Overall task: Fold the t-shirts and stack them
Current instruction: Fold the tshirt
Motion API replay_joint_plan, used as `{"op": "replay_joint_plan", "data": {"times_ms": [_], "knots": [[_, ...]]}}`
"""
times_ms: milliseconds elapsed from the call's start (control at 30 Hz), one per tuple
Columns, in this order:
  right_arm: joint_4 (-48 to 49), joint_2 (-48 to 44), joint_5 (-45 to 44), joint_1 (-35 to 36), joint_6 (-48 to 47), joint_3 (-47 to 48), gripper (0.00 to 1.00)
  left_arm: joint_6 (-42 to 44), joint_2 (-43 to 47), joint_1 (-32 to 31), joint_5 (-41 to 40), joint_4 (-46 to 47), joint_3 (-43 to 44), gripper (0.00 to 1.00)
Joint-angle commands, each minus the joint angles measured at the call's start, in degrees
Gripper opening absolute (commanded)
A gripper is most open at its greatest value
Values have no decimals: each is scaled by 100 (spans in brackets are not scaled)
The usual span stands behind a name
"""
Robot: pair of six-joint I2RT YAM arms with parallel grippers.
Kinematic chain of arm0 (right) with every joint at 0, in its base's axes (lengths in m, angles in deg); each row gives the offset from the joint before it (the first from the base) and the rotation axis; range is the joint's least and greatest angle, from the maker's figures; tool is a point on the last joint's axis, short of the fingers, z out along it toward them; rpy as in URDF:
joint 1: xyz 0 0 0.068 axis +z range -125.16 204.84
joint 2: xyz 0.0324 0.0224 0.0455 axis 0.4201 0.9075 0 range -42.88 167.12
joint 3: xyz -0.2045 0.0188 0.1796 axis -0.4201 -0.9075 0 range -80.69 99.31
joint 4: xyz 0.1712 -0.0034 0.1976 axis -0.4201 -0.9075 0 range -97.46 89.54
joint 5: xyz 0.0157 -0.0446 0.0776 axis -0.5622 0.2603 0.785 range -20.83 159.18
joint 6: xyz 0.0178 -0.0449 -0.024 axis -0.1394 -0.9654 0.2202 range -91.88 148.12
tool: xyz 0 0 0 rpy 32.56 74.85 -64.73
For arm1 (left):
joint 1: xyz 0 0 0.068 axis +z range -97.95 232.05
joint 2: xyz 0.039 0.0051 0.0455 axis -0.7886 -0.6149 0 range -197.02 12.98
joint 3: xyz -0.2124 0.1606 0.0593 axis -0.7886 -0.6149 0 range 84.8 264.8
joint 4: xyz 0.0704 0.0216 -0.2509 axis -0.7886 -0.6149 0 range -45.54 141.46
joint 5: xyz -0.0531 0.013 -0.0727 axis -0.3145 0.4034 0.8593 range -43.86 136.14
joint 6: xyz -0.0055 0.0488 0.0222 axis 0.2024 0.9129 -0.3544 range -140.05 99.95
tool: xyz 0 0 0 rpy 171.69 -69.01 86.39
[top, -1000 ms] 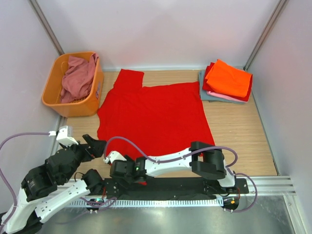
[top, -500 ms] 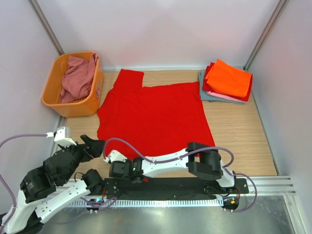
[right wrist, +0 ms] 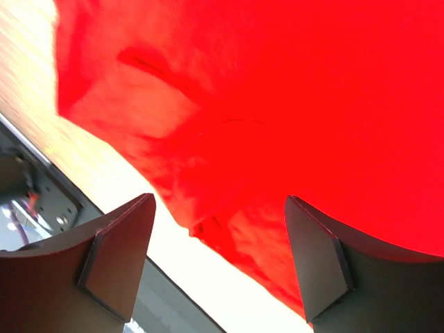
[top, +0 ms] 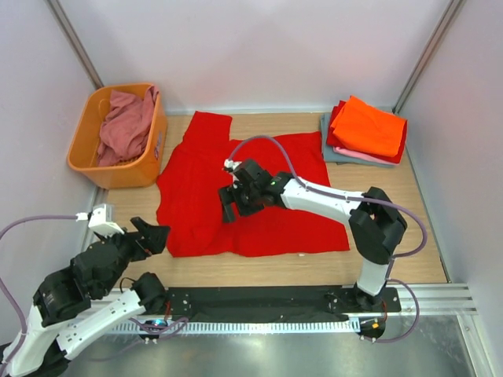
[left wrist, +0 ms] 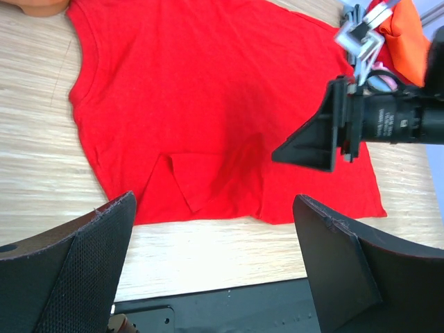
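Left claw (top: 151,236), nearest, hangs released and empty over the near-left edge of the light wooden table (top: 385,224). Just ahead of it and to its right lies the large bright red short-sleeved t-shirt (top: 192,192). It is spread flat and unfolded, apart from a small turned-over flap (left wrist: 191,184) at the near hem. Right claw (right wrist: 218,208) hovers low over that shirt, fingers apart, grasping nothing.

Far beyond the left claw, an orange plastic basket (top: 85,153) holds a crumpled dusty rose t-shirt (top: 126,122). Far right of the right claw sits the stack: folded orange t-shirt (top: 376,126) on top, then folded red t-shirt (top: 335,126), pink t-shirt (top: 357,157) and grey-blue t-shirt (top: 328,147).

Judgement: four shirts look done, the big red one is barely begun and the rose one is untouched, so roughly two-thirds along.
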Motion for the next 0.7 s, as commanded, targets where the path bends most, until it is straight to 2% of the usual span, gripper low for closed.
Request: {"op": "replay_joint_plan", "data": {"times_ms": [0,67,133,200,233,267,400,467,667], "knots": [[-269,-32,431,113,-67,-26,81,4,-362,-18,28,273,-21,95],[-242,-295,361,86,-41,-105,81,-58,-748,-9,150,212,58,94],[-329,-506,151,68,-15,-220,81,-137,-1661,-9,352,1,155,93],[-426,-997,-217,60,46,-429,81,-574,-2616,-18,589,-253,208,92],[-436,-999,-350,59,99,-535,81,-576,-2848,-18,704,-202,112,92],[-418,-1356,-473,25,169,-658,81,-672,-2998,-18,809,-45,-28,92],[-400,-2307,-1010,-160,565,-1448,82,-770,-3018,-18,1232,1542,-767,87],[-479,-2650,-1553,-204,714,-1660,83,-752,-3000,-18,1067,1810,-934,82],[-691,-3732,-1898,-301,820,-2302,86,-778,-3543,0,845,2065,-1215,72]]}}
